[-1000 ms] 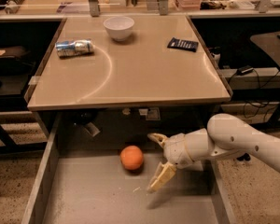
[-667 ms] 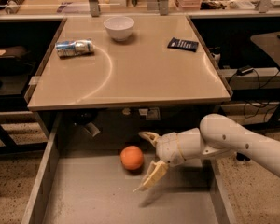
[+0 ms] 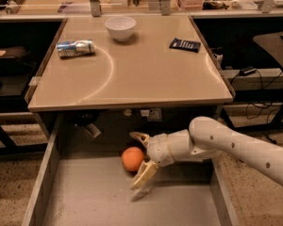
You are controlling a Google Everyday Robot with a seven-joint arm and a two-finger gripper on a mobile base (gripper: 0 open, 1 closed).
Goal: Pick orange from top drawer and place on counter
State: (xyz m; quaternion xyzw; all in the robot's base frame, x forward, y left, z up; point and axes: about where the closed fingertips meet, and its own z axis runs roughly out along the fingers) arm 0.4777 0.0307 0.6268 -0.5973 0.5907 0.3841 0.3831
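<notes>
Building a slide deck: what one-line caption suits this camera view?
Open gripper straddles the orange in the top drawer, pulled out below the counter.

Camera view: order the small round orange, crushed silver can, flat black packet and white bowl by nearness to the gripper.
1. Small round orange, in the grey metal drawer, between the open jaws of the gripper.
2. Crushed silver can, left on the beige counter, and flat black packet, on its right: too close to call.
3. White bowl, at the counter's far edge.
</notes>
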